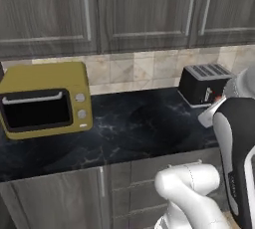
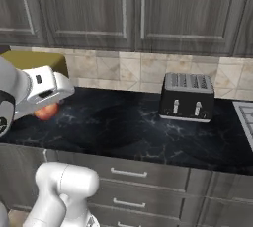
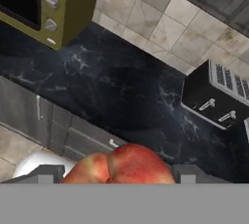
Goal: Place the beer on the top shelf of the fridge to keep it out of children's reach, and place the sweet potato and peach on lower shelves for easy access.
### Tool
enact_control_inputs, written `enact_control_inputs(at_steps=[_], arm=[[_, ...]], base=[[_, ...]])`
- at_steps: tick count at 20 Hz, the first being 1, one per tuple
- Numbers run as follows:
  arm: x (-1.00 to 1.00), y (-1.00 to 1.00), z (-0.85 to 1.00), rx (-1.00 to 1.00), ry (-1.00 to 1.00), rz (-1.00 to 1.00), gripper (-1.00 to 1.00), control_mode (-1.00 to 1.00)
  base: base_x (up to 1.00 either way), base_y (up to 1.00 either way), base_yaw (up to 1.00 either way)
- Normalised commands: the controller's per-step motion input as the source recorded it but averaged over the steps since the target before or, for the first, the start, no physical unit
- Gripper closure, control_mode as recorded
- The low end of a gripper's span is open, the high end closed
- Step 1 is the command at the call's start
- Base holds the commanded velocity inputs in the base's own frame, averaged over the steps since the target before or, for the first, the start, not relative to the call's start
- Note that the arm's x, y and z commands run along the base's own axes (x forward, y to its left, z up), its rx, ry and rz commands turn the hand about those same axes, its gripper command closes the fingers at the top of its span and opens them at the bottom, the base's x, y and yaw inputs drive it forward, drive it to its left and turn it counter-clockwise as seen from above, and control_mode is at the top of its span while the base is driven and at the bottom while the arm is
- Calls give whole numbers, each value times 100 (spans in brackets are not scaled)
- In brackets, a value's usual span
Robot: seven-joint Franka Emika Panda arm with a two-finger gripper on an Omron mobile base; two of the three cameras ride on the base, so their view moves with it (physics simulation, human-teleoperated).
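Note:
A round orange-red peach (image 3: 121, 163) sits between my two dark fingertips (image 3: 44, 174), low in the hand view. My gripper (image 3: 119, 175) is shut on it and holds it in the air above the front of the black counter (image 3: 121, 96). From the right base camera the peach (image 2: 45, 112) peeks out under the white hand at the left, above the counter's left part. The hand's grey end (image 1: 213, 113) shows at the right edge of the left base view. The beer, the sweet potato and the fridge are out of view.
A yellow toaster oven (image 1: 45, 101) stands on the counter's left. A black toaster (image 2: 188, 97) stands at the back right, near the tiled wall. Dark wood cabinets (image 2: 138, 9) hang above and drawers (image 2: 128, 174) sit below. A stove edge (image 2: 245, 117) shows far right.

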Motion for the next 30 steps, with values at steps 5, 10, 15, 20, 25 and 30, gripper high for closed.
enact_control_inputs(at_steps=[5, 10, 15, 20, 25, 30], arm=[[0, 0, 0, 0, 0, 0, 100, 100], [0, 0, 0, 0, 0, 0, 100, 100], [0, 0, 0, 0, 0, 0, 100, 100], [0, 0, 0, 0, 0, 0, 100, 100], [0, 0, 0, 0, 0, 0, 100, 100], [0, 0, 0, 0, 0, 0, 100, 100]], base=[[-95, 26, 44], [-53, 29, 61], [-19, 47, 63], [-6, 79, 58], [5, 99, 46], [28, 100, 40]])
